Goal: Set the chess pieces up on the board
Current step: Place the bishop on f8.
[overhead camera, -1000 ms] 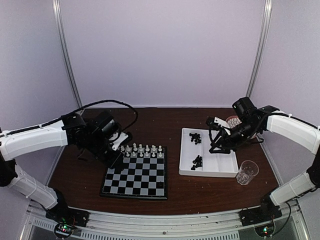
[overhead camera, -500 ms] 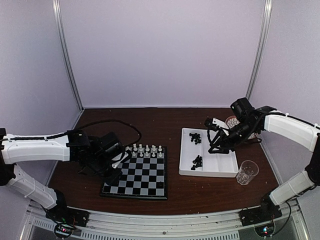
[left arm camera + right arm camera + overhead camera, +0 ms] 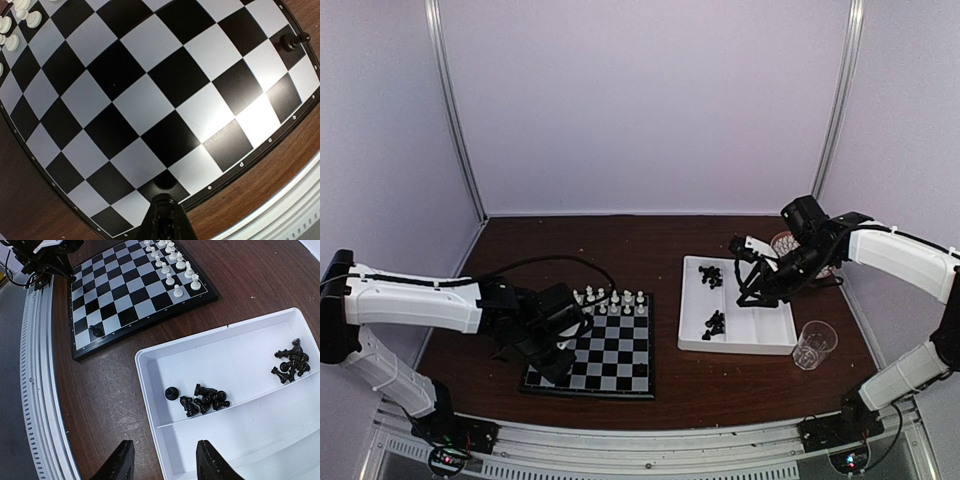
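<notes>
The white chess pieces [image 3: 612, 299] stand ranked along the far edge of the board [image 3: 605, 362]. Of the black set, one black piece [image 3: 96, 330] stands by the near right corner and the other black pieces [image 3: 202, 398] lie heaped in the white tray [image 3: 240, 355] beside the board on the bench [image 3: 110, 390], so most of the task appears left. The left gripper [image 3: 163, 212] hangs over the board's near left corner, fingers closed with no piece visible between them; the right gripper [image 3: 165, 462] is poised over the tray, fingers partly open and empty.

Black-and-grey checked board [image 3: 610, 355], white chessmen [image 3: 615, 299], black chessmen [image 3: 715, 323], white tray [image 3: 735, 347], brown table [image 3: 720, 385]
</notes>
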